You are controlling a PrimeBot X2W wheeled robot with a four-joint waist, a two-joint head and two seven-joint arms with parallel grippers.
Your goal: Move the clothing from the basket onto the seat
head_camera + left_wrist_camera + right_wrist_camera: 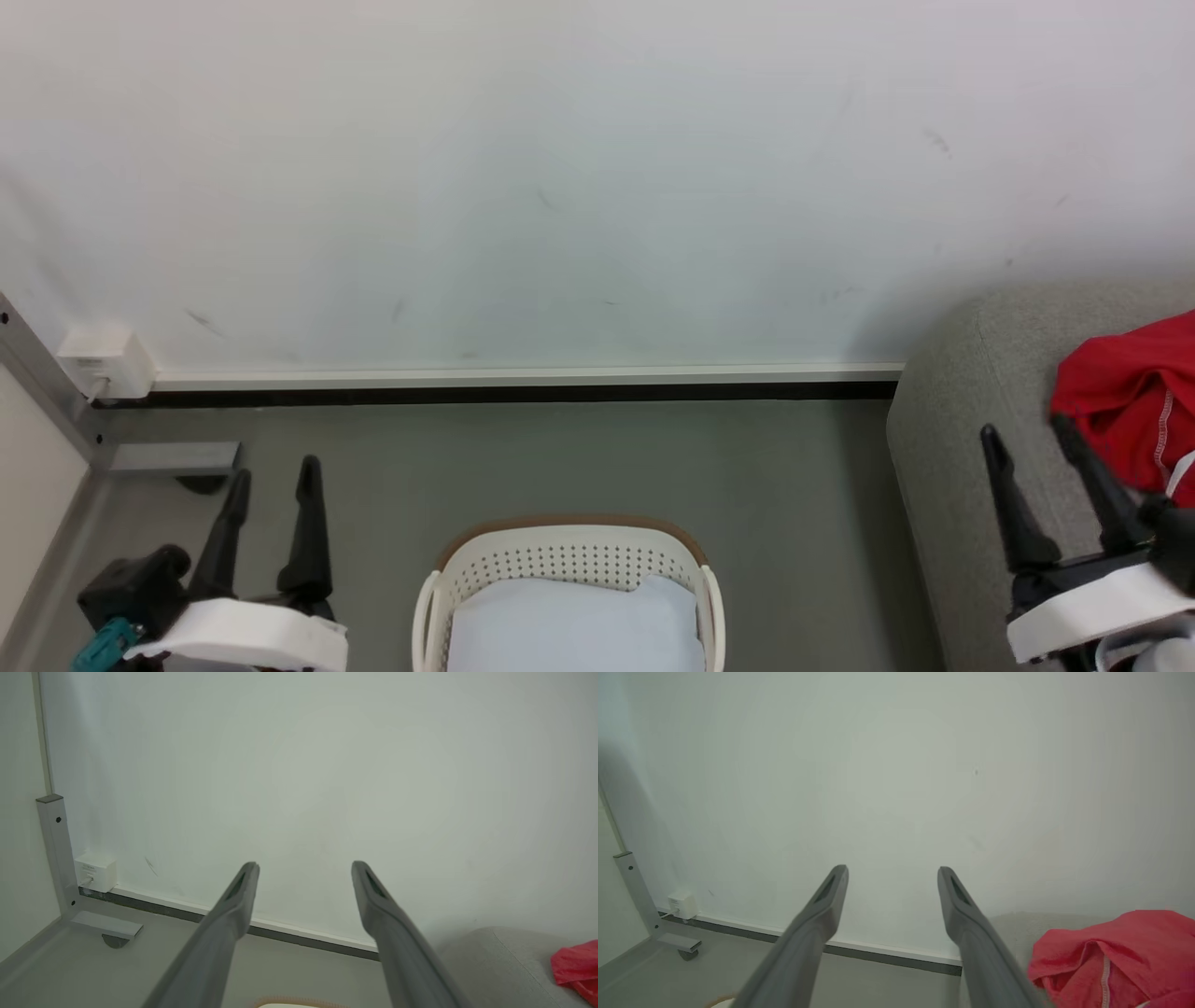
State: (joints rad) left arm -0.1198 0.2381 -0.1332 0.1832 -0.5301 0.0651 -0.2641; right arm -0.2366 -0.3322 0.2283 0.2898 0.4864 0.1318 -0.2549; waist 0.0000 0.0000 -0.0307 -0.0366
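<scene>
Two sets of fingers here, both spread wide with nothing between them. The left fingers [306, 509] are held high above the grey floor [560, 457], just left of the basket [560, 558]. The right fingers [1013, 509] are over the front of the seat [952, 420], tips pointing toward the wall [560, 187]. The clothing [1125, 401] is a crumpled red heap lying on the seat, just right of the right fingers. One finger crosses its lower left edge in the head view, and I honestly can't tell if it touches the fabric. There's a line of white stitching showing on the red. In the right wrist view the heap sits just beside the right-hand finger, low in the corner. The basket stands on the floor between the two arms, left of the seat and apart from it. The part of its inside that shows holds flat pale padding [569, 621]; its near end is cut off by the frame. Off to the left there's a small white box [103, 359] on the wall near the floor, next to a metal post [42, 373].
</scene>
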